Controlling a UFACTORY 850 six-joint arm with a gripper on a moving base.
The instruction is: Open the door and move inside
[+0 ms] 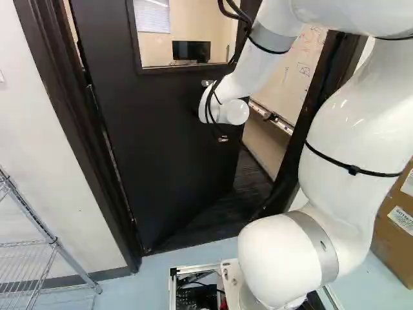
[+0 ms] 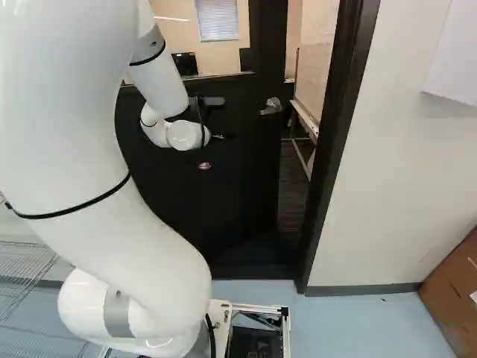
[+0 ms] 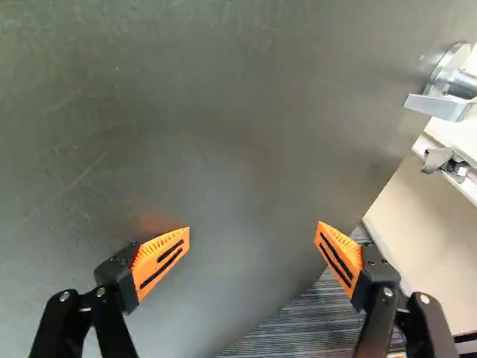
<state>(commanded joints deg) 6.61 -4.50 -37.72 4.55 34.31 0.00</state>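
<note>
Our arm [image 2: 67, 149] filled left of right base view, nearest. Toward upper middle, our gripper [image 3: 253, 227] stood wide open, holding nothing, door [image 2: 242, 183] straight ahead. Handle [image 2: 271, 107] lay right of gripper, lever roughly level, pointing left. Door stood ajar, long axis upright, free edge angled inward; forward push seemed due.

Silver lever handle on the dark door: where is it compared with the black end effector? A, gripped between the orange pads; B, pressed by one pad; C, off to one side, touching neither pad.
C: in the wrist view the handle is off to one side on the door, clear of both orange pads.
</note>
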